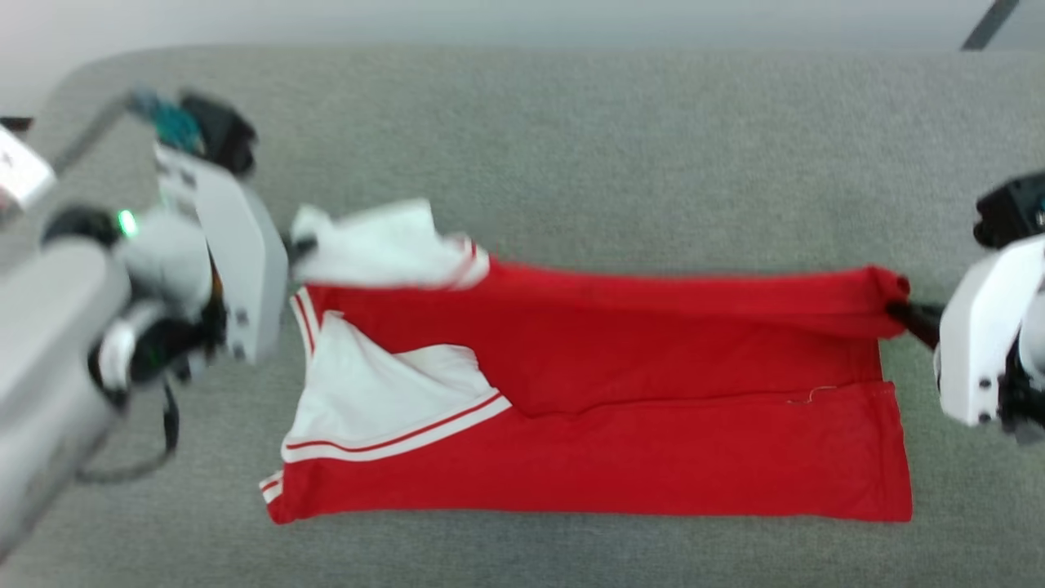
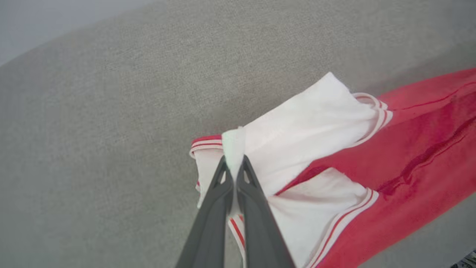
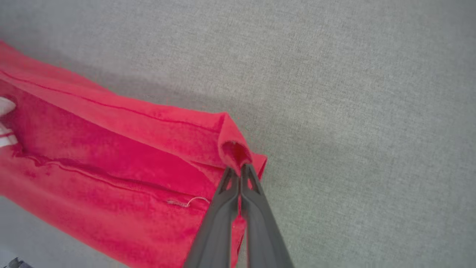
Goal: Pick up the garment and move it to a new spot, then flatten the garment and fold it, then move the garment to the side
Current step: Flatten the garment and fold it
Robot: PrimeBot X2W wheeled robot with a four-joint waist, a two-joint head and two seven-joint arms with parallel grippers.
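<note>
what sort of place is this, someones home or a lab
Probably a lab or test bench for cloth handling, though little of the room shows. A broad grey fabric-covered surface bears one garment, stretched between the left gripper and the right gripper, each shut on an end.

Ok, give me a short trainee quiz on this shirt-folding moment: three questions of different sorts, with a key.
1. True or false: the left gripper hangs open above the red jersey shirt.
2. The right gripper pinches: A) a white sleeve, B) the shirt's red hem corner, C) nothing.
3. Fill in: the shirt lies on a ___ textile surface.
Key: 1 false, it is shut on white fabric near the striped trim; 2 B; 3 grey.
</note>
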